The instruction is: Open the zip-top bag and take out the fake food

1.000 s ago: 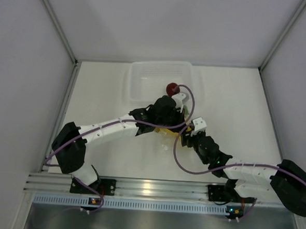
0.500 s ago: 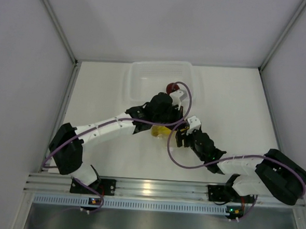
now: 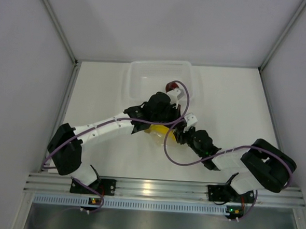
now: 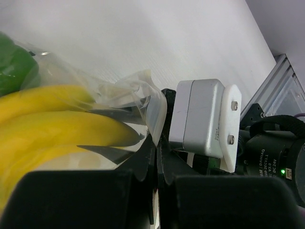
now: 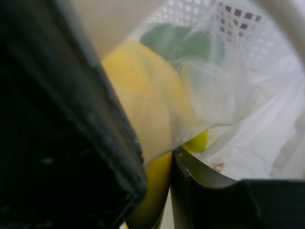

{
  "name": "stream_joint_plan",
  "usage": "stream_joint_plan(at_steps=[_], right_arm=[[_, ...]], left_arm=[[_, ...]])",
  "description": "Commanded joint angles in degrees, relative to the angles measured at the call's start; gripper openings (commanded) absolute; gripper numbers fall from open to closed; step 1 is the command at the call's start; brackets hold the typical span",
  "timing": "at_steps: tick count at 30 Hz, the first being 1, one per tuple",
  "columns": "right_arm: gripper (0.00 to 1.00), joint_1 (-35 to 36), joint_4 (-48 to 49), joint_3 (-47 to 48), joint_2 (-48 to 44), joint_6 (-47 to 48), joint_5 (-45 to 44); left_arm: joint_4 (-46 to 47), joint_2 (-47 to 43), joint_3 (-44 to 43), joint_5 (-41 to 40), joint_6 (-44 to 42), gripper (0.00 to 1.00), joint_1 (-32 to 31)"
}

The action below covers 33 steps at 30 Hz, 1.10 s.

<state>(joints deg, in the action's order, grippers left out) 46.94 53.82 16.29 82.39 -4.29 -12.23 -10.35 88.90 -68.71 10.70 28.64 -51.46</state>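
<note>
Pinning a loose lip of the zip-top bag [image 4: 138, 98] with left gripper [image 4: 153, 152], jaws fully closed on the film, likely to anchor one side of the mouth while the other side gets pulled. Lying bunched mid-worktop [image 3: 231, 109], just in front of the tray [image 3: 137, 67], between both arms. Keeping banana bunch [image 4: 57, 126] and green pepper [image 5: 183, 40] inside behind the clear plastic, so not emptied yet. Resting apart near the tray's front right corner, dark red fruit [image 3: 171, 86], seemingly out of the bag already. Pressing in from the right with right gripper [image 3: 176, 132], jaws narrow, film and banana end between them; cannot tell whether clamped or only closing. Probably going for the opposite lip or the banana itself. Risk: dragging the whole bag instead of parting the mouth
</note>
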Motion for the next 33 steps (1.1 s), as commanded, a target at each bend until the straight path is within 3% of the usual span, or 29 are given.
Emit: stream_joint_plan(at_steps=[1, 6, 14, 33], right_arm=[[0.2, -0.3, 7.6, 1.1, -2.7, -1.7, 5.3], [0.0, 0.3, 4.3, -0.6, -7.6, -3.2, 6.3], [0.0, 3.0, -4.2, -2.7, -15.1, -7.1, 3.4], [0.0, 7.4, -35.9, -0.7, -38.4, -11.0, -9.3]], left_arm=[[2.1, -3.0, 1.6, -2.0, 1.1, 0.0, -0.9], [3.6, -5.2, 4.0, -8.1, 2.4, 0.0, -0.9], [7.3, -7.3, 8.9, -17.5, 5.5, 0.0, -0.9], [12.0, -8.1, 13.1, -18.2, 7.7, 0.0, -0.9]])
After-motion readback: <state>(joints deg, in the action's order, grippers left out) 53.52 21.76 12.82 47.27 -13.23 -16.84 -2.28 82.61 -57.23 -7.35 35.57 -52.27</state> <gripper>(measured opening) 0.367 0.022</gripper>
